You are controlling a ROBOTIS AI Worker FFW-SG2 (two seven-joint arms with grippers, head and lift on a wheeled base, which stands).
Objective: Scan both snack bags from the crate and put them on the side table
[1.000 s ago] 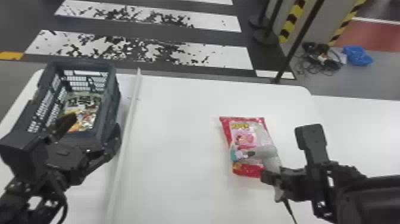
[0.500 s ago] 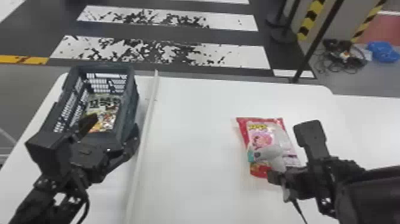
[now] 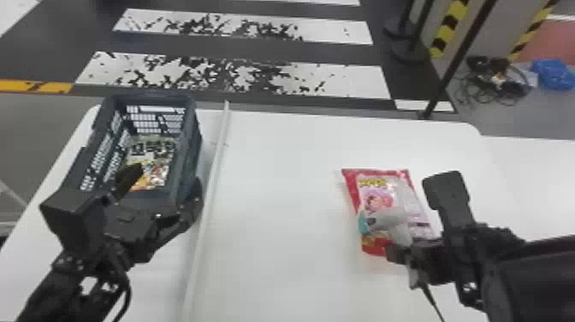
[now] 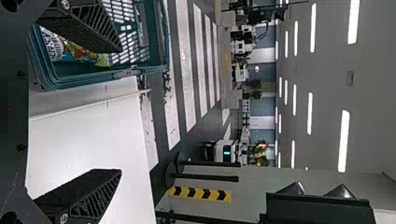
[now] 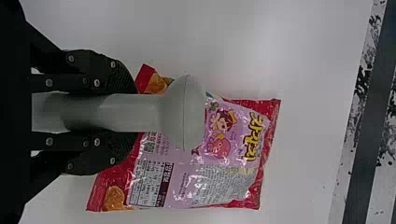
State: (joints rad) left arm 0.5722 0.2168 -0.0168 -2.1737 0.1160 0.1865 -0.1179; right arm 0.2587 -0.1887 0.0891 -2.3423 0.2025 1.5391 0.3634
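Note:
In the head view my left gripper (image 3: 160, 188) stands open at the near end of the dark crate (image 3: 199, 141), where a snack bag (image 3: 156, 169) with dark lettering lies. The left wrist view has the open left gripper (image 4: 119, 112) with the crate (image 4: 161, 37) and that bag (image 4: 70, 50) beyond one finger. My right gripper (image 3: 406, 252) holds a grey scanner (image 3: 400, 225) over a red and pink snack bag (image 3: 378, 197) lying flat on the table. In the right wrist view the right gripper (image 5: 126, 112) is shut on the scanner (image 5: 184, 112), which partly covers the red bag (image 5: 233, 140).
A white table (image 3: 282, 180) carries everything, with a raised white strip (image 3: 214, 171) running beside the crate. Another white surface (image 3: 534, 171) adjoins at the right. Beyond the far edge are floor stripes, a dark post (image 3: 460, 60), and cables with a blue bundle (image 3: 552, 73).
The head view has shifted, so table, crate and red bag appear farther right. The scanner's head has turned slightly over the red bag; both grippers keep their state.

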